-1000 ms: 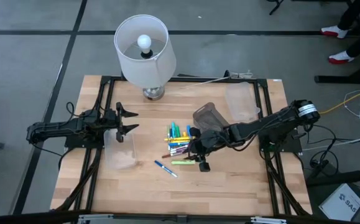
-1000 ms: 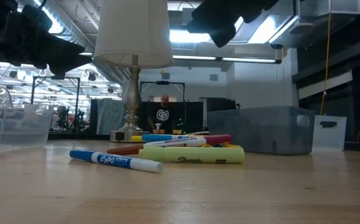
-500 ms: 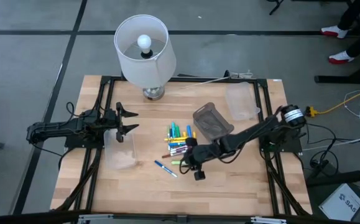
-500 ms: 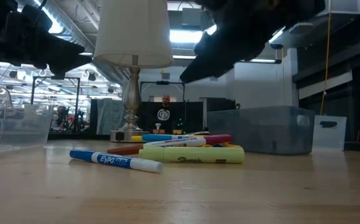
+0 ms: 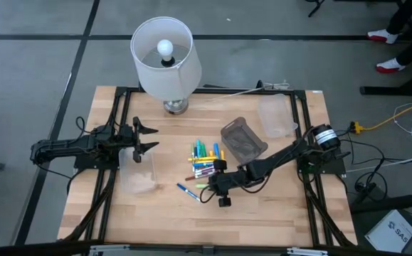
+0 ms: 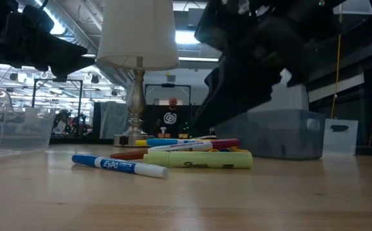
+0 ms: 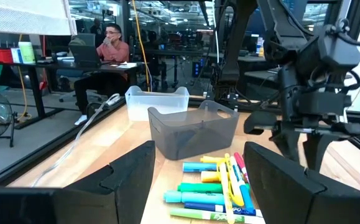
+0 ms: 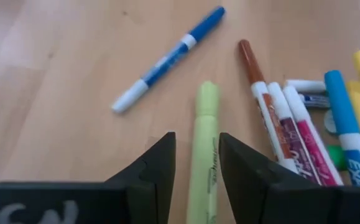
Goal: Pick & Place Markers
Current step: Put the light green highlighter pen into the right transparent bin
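A pile of capped markers point(image 5: 204, 160) in yellow, green, blue and pink lies mid-table. A yellow-green highlighter point(image 8: 206, 155) lies at its near side, and a blue-and-white marker point(image 5: 189, 193) lies apart. My right gripper point(image 5: 215, 187) is open and low over the highlighter point(image 5: 207, 185). Its two fingers stand on either side of it, along its length, in the right wrist view point(image 8: 197, 180). My left gripper point(image 5: 145, 139) is open and waits above a clear bin point(image 5: 138, 171) at the table's left. In the low view the right gripper point(image 6: 250, 70) hangs over the highlighter point(image 6: 198, 159).
A grey bin point(image 5: 243, 139) and a clear bin point(image 5: 277, 116) stand right of and behind the pile. A lamp point(image 5: 163, 60) stands at the far edge. Bare wood lies along the near edge. A person sits in the room beyond point(image 7: 108, 46).
My right gripper has come almost straight down over the yellow-green highlighter, the arm stretching out lower across the table. The markers and the left arm have stayed where they were.
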